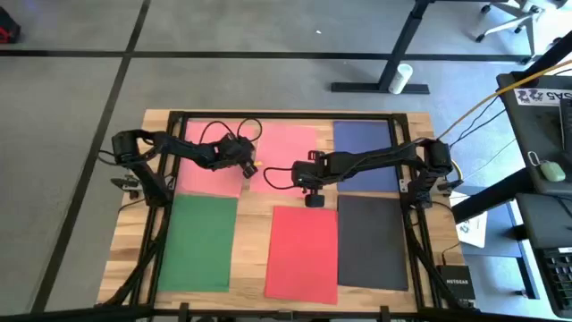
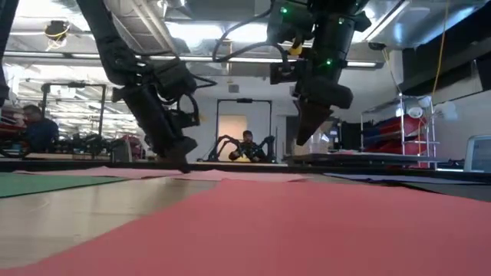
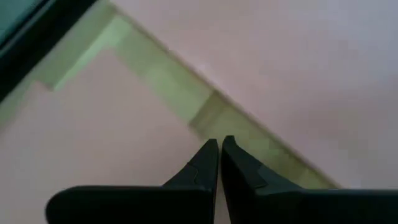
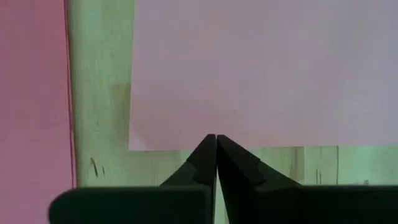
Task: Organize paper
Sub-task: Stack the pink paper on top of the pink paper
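Red sheet lies nearest; sheets remain spread over the bench in six spots, some stacked. Left tool and right tool are pressed together, nothing pinched.

A robotics lab or workshop, open-plan, on grey concrete crossed by dark lines. Wooden table boxed in a black metal frame, two dark arms bolted at its sides. Alongside, a desk carrying a mouse, cables trailing off it; a small black network box at the table's corner. Further off, more robot arms on other benches, seated people, a rack with red bins, bare ceiling with strip lights.
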Motion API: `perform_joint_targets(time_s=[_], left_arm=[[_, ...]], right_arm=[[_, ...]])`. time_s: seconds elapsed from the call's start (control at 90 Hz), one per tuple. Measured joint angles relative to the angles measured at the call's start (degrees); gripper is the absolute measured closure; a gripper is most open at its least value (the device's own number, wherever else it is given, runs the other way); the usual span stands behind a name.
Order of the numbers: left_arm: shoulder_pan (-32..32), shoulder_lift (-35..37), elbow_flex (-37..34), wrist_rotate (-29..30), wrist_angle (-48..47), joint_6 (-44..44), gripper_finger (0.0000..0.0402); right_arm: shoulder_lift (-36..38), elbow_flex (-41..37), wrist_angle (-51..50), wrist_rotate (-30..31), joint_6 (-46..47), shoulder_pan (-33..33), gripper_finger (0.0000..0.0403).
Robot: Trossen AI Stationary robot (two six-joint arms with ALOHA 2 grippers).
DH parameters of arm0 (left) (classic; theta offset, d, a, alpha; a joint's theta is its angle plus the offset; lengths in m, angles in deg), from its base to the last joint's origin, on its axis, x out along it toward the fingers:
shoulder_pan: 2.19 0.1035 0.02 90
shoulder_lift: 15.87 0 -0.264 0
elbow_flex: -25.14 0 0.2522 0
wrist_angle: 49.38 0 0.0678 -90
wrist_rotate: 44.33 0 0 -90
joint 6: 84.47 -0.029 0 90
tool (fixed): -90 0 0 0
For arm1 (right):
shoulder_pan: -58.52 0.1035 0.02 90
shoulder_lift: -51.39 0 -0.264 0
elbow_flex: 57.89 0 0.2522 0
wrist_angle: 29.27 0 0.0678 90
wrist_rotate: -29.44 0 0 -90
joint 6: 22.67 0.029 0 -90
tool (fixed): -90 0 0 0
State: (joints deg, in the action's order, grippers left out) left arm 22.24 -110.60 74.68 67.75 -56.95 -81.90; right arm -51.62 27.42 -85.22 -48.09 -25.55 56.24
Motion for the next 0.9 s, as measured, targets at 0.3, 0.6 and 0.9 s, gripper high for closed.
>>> perform_joint_targets(time_s=[0.3,0.6,0.9], left_arm=[[1.96,1.11,-0.14,3.16,-3.34,0.06,0.0401],[3.41,1.11,-0.14,4.46,-2.57,-0.02,0.0401],[4.91,1.19,-0.14,4.57,-2.89,-0.28,0.0401]], right_arm=[[0.0,-0.02,-0.07,0.02,0.0,0.0,0.0403],[0.0,-0.02,-0.48,0.55,-0.02,0.0,0.0403],[-0.02,-0.04,-1.43,0.57,0.0,0.0,0.0403]])
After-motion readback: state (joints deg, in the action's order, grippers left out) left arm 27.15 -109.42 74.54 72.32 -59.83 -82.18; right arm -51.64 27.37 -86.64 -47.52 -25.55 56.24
